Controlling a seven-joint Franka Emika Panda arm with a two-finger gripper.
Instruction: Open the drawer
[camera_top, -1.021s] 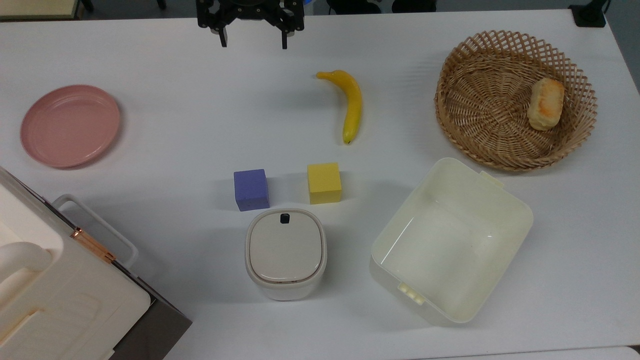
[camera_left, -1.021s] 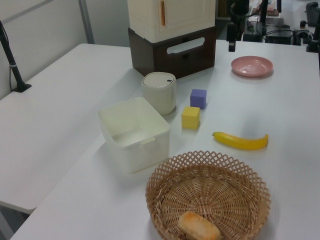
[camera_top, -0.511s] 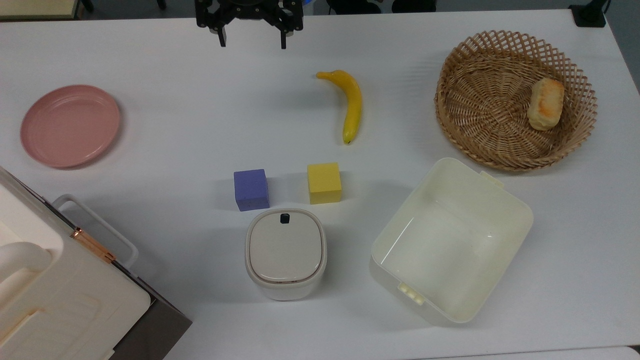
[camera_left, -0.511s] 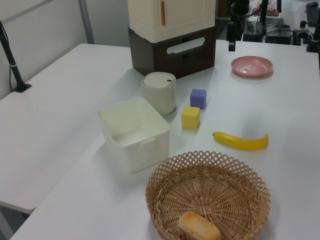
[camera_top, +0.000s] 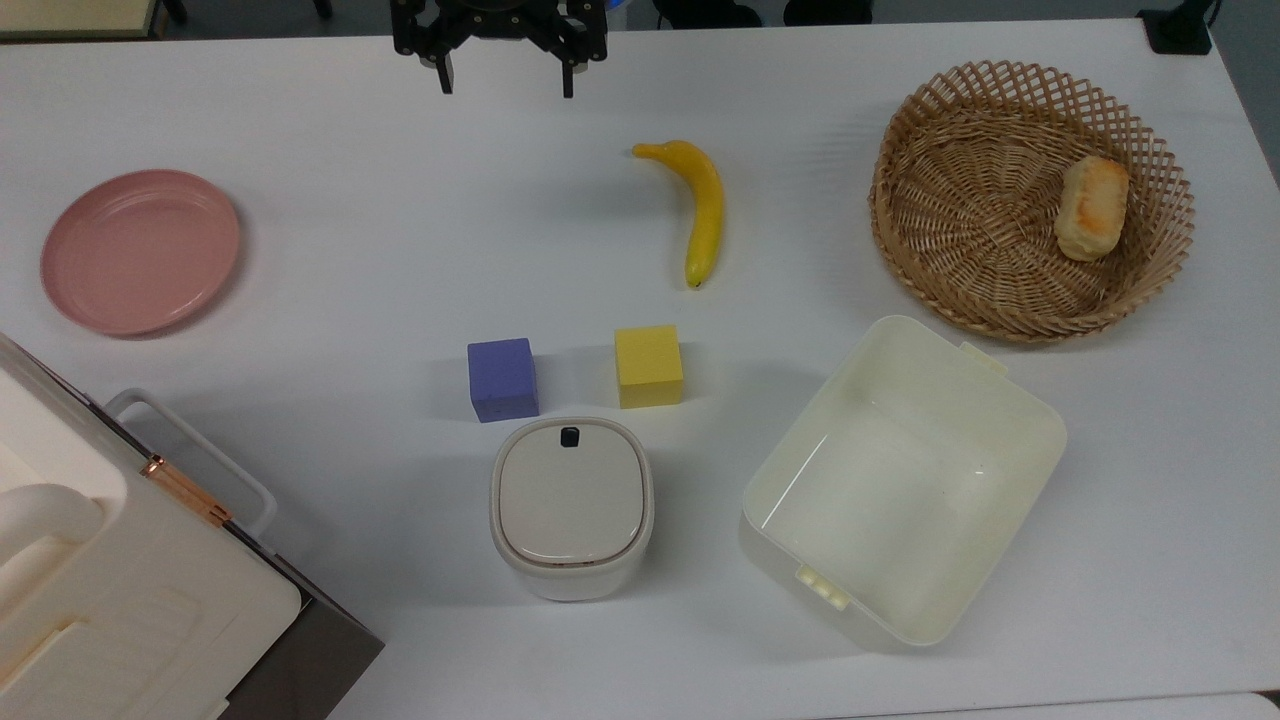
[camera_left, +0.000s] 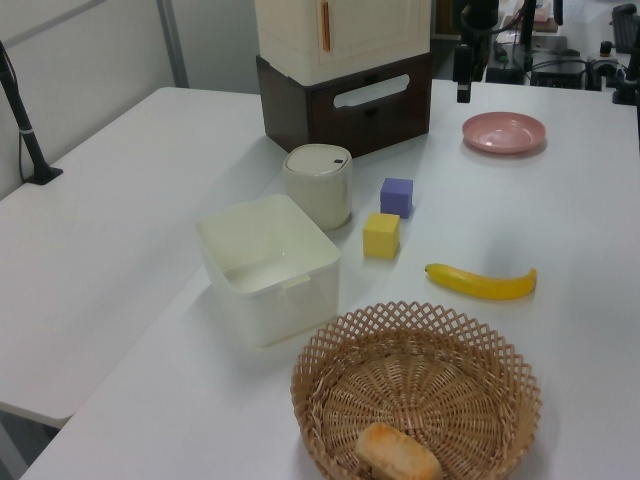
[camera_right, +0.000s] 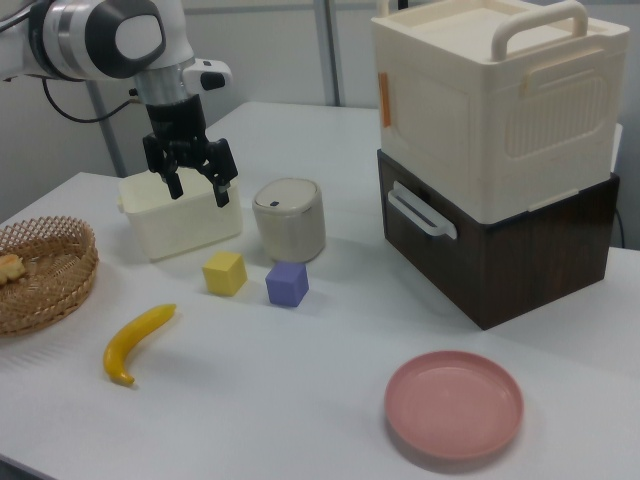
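Gripper (camera_top: 505, 88) fingers stand spread apart with nothing between them, poised high at the top view's 12 o'clock edge of the table (camera_top: 380, 250), pointing down. That wide stance suits a handle grab, though by my reading the approach has not begun. From the gripper, the drawer (camera_right: 500, 255) lies well apart, toward 7 o'clock in the top view, at the table's corner. It sits shut, its dark brown front flush under the cream cabinet (camera_right: 500, 100), with the white loop handle (camera_right: 420, 213) standing proud of the panel so fingers can close around it.

Between gripper and handle the path looks fairly free: the pink plate (camera_top: 140, 250) lies at 8 o'clock from the gripper, while the purple cube (camera_top: 502, 378) and the lidded white container (camera_top: 571, 507) sit near 6 o'clock. Furthest from that route are the banana (camera_top: 700, 205), the yellow cube (camera_top: 648, 366), the cream tub (camera_top: 900, 480) and the wicker basket (camera_top: 1030, 200).
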